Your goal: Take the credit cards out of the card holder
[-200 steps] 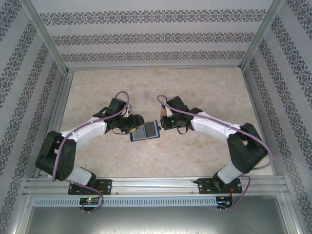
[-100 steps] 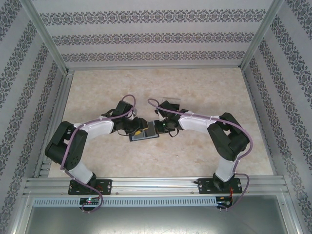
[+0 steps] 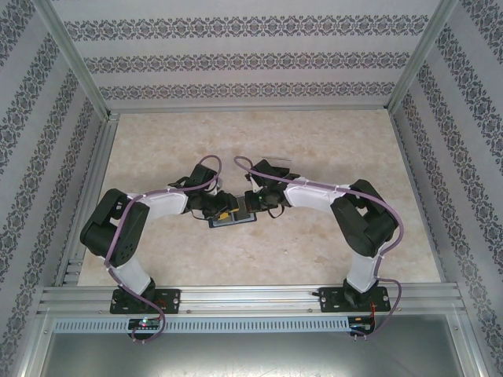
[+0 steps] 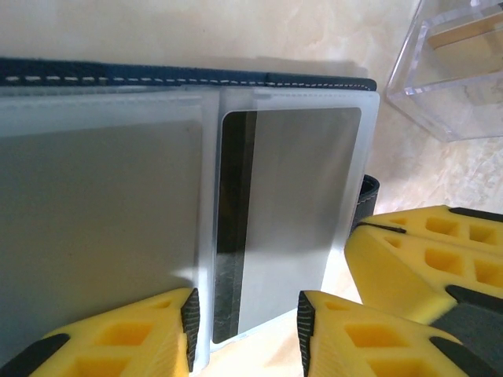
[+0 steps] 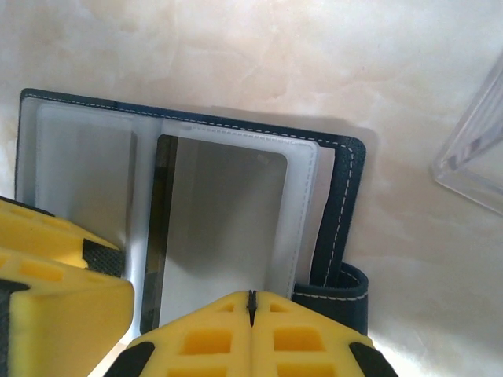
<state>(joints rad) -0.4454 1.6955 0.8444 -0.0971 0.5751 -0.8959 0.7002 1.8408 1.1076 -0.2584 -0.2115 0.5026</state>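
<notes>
Now one card holder (image 5: 343,196), one credit card (image 4: 291,212); left pincer (image 4: 245,322) apart, right pincer (image 5: 250,305) together.

The top camera looks down from high at the near edge over the whole table (image 3: 338,251). Both wrist cameras sit close above the holder (image 4: 189,196), sharing one sleeve (image 5: 228,220).

Left arm (image 3: 153,206) and right arm (image 3: 314,194): white shells, black joints, purple cables (image 3: 206,160). Finger pads (image 5: 306,334) yellow, square cut-outs, black edging.

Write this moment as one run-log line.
card holder: open on table | card: inside sleeve | left gripper: open over card end | right gripper: shut at sleeve edge
</notes>
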